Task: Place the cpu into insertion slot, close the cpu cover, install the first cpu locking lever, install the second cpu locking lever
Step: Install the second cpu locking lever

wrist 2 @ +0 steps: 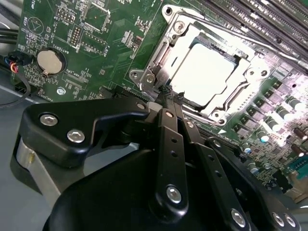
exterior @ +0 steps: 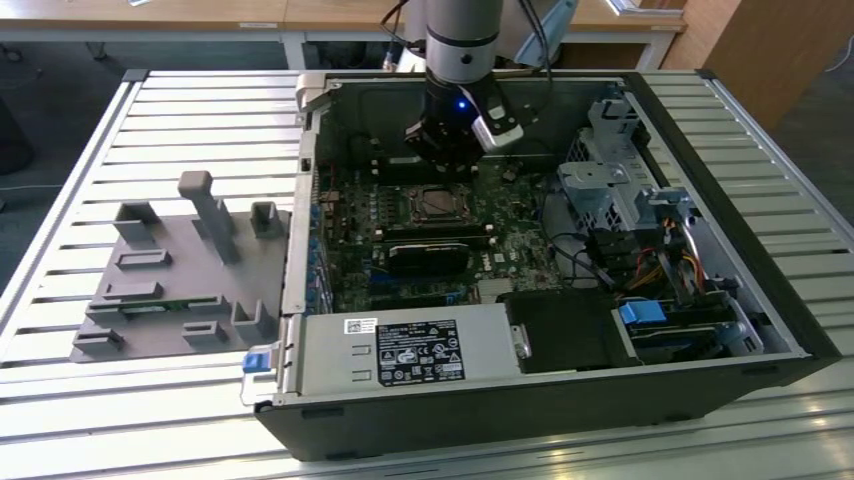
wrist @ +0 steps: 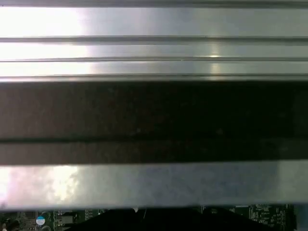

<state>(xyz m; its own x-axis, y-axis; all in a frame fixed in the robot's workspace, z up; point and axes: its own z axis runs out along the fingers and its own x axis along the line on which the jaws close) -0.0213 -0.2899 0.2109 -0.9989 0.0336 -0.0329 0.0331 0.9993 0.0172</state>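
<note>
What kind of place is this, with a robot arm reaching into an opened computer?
Probably a robotics lab or test bench: an open computer case lies on a slatted metal table, a grey fixture beside it, the gripper over the motherboard.

Ribbed metal slats, dark band, green PCB strip.

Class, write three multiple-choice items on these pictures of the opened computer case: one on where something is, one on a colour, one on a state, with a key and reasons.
1. Where is the gripper?
A. beside the socket's edge, over the motherboard
B. over the grey fixture block on the table
C. outside the case

2. What colour is the motherboard?
A. red
B. green
C. white

3. How does the cpu cover lie?
A. standing upright
B. removed from the board
C. down, framing the cpu

Key: 1 A, the second wrist view shows its tips at the frame's corner; 2 B, green in both views; 3 C, the metal frame lies flat around the bright chip.
</note>
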